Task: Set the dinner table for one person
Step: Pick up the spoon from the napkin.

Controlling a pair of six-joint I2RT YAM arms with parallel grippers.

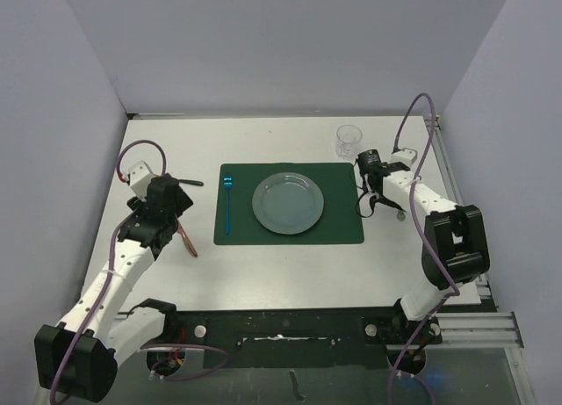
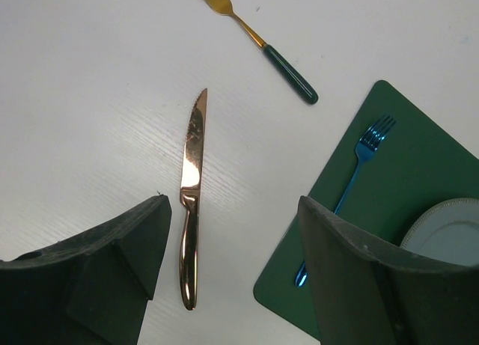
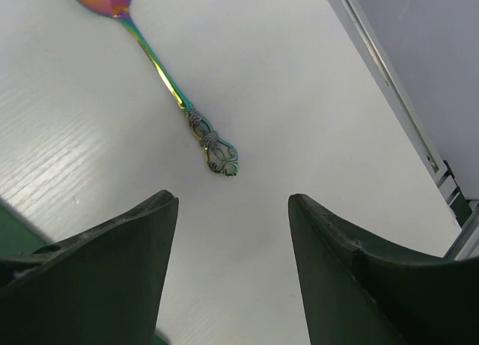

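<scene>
dinner table [image 1: 290,269]; l fingers [image 2: 97,278] wide apart, empty, over copper knife [image 2: 191,182]; r fingers [image 3: 105,270] apart, empty, nr spoon [image 3: 168,79]

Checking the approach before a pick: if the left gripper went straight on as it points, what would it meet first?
Most likely the copper knife, whose handle lies on the dinner table between the open jaws of the left gripper. How far above it hangs is unclear.

Plain pale walls [image 1: 290,45] (three sides), evenly lit
</scene>
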